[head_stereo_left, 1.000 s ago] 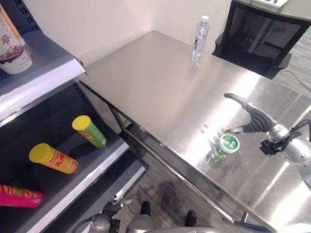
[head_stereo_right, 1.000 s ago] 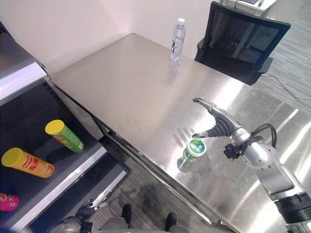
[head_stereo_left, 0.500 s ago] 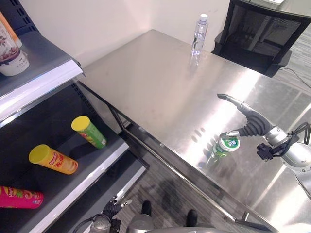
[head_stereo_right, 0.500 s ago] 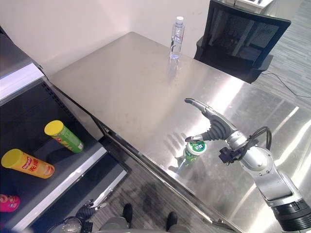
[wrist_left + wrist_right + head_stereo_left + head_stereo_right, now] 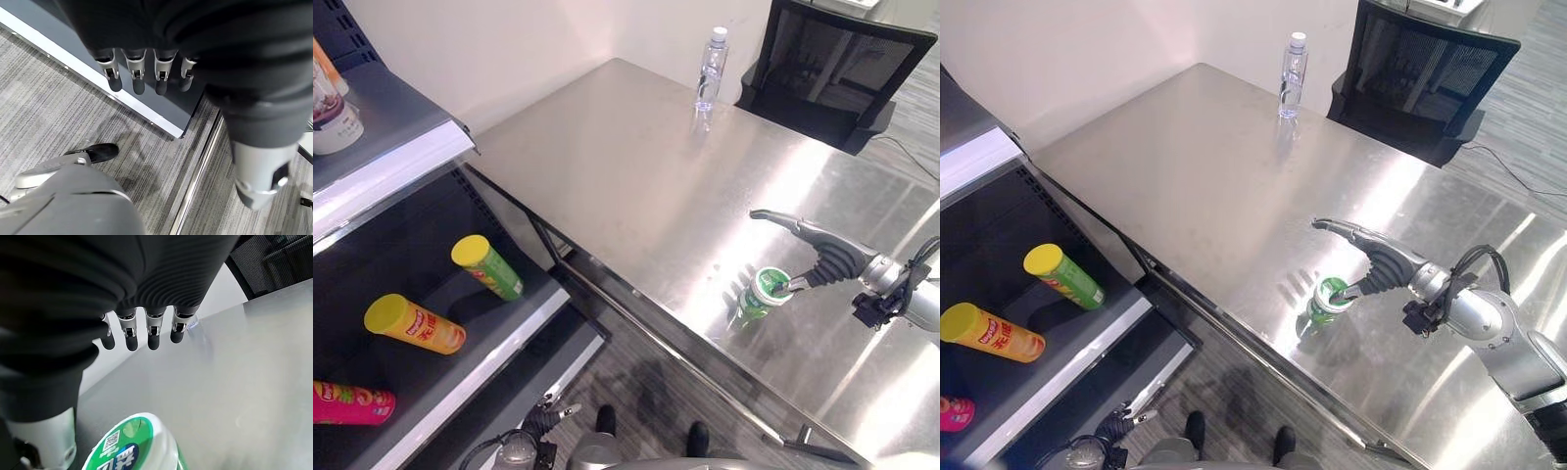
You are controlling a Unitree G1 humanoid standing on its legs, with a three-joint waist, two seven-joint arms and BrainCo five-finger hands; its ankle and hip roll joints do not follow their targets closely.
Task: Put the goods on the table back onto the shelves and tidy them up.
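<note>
Over the past second the right hand point(image 5: 1371, 257) had edged sideways by the green-lidded cup point(image 5: 1330, 299), at the level of its lid, so that the thumb lay against the right side of the rim while the fingers point(image 5: 149, 335) reached out straight beyond the cup, over the table. That hand was spread and gripped nothing; no finger had curled round the cup. By my reading, the reach was still going on, with the hand yet to move round the cup before closing.

Nearest the robot, the left hand point(image 5: 146, 73) hung low beside the shelf's base, fingers relaxed and empty, above the grey carpet point(image 5: 49, 122). To the left, the lower shelf point(image 5: 480, 377) held three tubes standing upright: a pink one point(image 5: 347, 403) nearest, a yellow one point(image 5: 411, 323) beyond it and a green one with a yellow cap point(image 5: 487, 266) farther still. On the upper shelf point(image 5: 382, 166) stood a white tub point(image 5: 333, 122) at the far left.

The cup stood upright near the front edge of the steel table point(image 5: 626, 166), not yet lifted, so nothing from the table had been shelved. A clear water bottle point(image 5: 707, 70) stood at the table's far edge, well apart from the cup, with a black chair point(image 5: 832, 59) behind it.
</note>
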